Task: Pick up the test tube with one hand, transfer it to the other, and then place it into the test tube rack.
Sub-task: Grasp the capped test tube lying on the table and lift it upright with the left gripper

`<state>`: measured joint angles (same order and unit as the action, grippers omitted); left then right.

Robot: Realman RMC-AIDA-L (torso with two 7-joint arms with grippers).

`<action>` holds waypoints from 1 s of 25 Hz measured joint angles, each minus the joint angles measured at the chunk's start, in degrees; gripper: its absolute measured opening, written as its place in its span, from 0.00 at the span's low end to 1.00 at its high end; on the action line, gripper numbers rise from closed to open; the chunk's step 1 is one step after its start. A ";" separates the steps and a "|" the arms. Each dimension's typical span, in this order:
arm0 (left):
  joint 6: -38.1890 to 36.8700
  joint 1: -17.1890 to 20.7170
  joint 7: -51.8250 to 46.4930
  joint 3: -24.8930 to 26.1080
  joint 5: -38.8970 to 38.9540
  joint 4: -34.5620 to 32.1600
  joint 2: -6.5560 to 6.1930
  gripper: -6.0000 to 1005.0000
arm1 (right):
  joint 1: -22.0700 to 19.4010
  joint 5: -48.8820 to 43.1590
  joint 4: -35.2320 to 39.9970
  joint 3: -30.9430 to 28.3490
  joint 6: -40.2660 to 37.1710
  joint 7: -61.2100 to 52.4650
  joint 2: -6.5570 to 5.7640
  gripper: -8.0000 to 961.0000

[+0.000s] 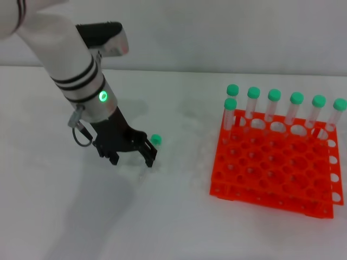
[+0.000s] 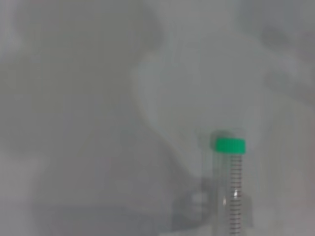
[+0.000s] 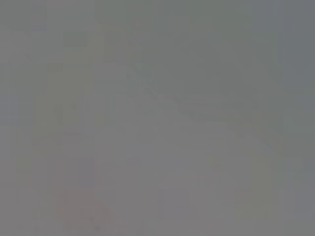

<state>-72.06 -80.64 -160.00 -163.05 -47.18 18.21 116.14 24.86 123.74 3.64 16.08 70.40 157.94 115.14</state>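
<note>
Your left gripper [image 1: 132, 153] is down at the white counter [image 1: 173, 227], its black fingers spread apart and holding nothing. The test tube [image 1: 155, 140] lies on the counter just beside the gripper's far fingertip, only its green cap easy to make out from the head view; the left wrist view shows its clear body. The orange rack [image 1: 274, 173] sits well apart to the right, seven green-capped tubes [image 1: 296, 106] standing along its back.

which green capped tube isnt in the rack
The test tube lying on the table beside the left end effector; the other seven stand upright in the orange test tube rack.
</note>
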 joint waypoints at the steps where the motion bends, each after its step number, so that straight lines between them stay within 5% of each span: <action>1: 0.27 0.03 -0.13 0.01 -0.30 -0.02 0.41 0.83 | -0.06 0.00 -0.01 0.00 0.00 0.00 -0.01 0.88; 14: 3.08 0.15 -0.37 0.02 -2.52 -2.37 2.06 0.83 | -0.40 0.00 -0.13 0.09 0.30 0.00 -0.01 0.88; 25: 5.32 1.03 -0.57 0.02 -3.72 -2.92 2.51 0.50 | -0.49 -0.05 -0.10 0.09 0.41 0.00 0.07 0.87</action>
<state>-66.74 -79.61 -160.57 -163.03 -50.90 15.29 118.64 24.37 123.70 3.55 16.17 70.81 157.94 115.21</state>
